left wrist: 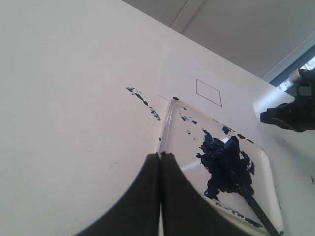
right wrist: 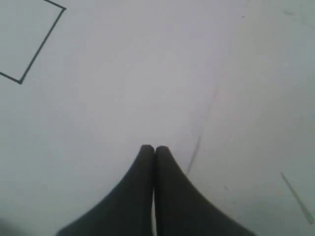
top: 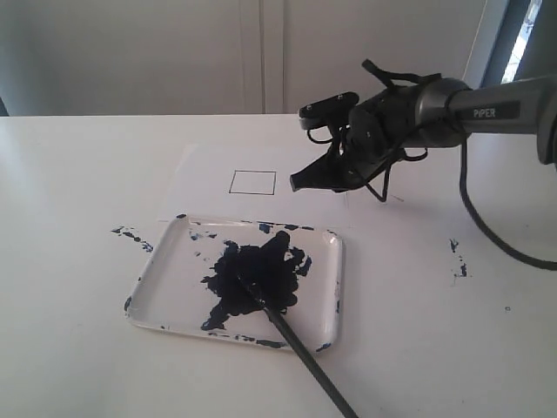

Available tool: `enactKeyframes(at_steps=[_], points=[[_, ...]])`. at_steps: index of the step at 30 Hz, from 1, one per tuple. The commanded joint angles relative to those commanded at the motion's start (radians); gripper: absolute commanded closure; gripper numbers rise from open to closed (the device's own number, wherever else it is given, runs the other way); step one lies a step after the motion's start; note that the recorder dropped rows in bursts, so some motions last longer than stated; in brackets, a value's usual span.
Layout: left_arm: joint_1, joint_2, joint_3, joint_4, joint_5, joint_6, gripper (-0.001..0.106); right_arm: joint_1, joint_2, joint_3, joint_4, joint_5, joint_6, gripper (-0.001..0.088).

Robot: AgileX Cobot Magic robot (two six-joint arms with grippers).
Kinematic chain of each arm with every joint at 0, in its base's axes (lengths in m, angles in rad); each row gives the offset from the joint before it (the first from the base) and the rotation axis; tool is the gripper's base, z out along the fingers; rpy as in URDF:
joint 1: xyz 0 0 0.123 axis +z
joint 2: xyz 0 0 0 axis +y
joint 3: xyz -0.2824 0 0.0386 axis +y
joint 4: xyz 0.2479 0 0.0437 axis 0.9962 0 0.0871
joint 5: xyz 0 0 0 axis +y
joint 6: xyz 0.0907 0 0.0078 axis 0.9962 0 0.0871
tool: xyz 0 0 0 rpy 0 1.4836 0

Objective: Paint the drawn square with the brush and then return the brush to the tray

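Note:
A thin black drawn square (top: 252, 182) (left wrist: 208, 92) (right wrist: 29, 42) sits on the white paper, its inside white. In front of it lies the tray (top: 157, 270) (left wrist: 170, 118) with a dark navy blotch. The brush (top: 300, 347) (left wrist: 258, 210) rests with its black tip in the blotch and its handle running out over the tray's near rim. My right gripper (top: 294, 183) (right wrist: 154, 147) hovers shut and empty just right of the square, above the paper. High up and well left of the tray my left gripper (left wrist: 160, 154) is shut and empty; it is out of the exterior view.
Dark paint specks (top: 130, 233) lie on the white table left of the tray, and more specks (top: 458, 258) to its right. The right arm's black cable (top: 487, 228) trails over the table at the right. A pale wall stands behind the table.

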Motion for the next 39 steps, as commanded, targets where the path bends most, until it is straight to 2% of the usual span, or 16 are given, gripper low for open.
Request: enactKeyframes(at_steps=[12, 19, 21, 22, 25, 29, 39], points=[[0.0, 0.0, 0.0, 0.0, 0.0, 0.0, 0.105, 0.0, 0.11, -0.035, 0.012, -0.015, -0.007, 0.0868], [0.0, 0.0, 0.0, 0.0, 0.0, 0.002, 0.105, -0.004, 0.116, -0.035, -0.125, 0.093, 0.003, 0.0868], [0.0, 0.0, 0.0, 0.0, 0.0, 0.002, 0.105, -0.004, 0.112, -0.035, -0.265, 0.124, 0.124, 0.0868], [0.0, 0.0, 0.0, 0.0, 0.0, 0.002, 0.105, -0.004, 0.109, -0.035, -0.392, 0.163, 0.23, 0.0868], [0.0, 0.0, 0.0, 0.0, 0.0, 0.002, 0.105, -0.004, 0.104, -0.035, -0.52, 0.254, 0.29, 0.0868], [0.0, 0.0, 0.0, 0.0, 0.0, 0.002, 0.105, -0.004, 0.104, -0.035, -0.584, 0.349, 0.29, 0.0868], [0.0, 0.0, 0.0, 0.0, 0.0, 0.002, 0.105, -0.004, 0.07, -0.021, -0.602, 0.502, 0.223, 0.0868]])
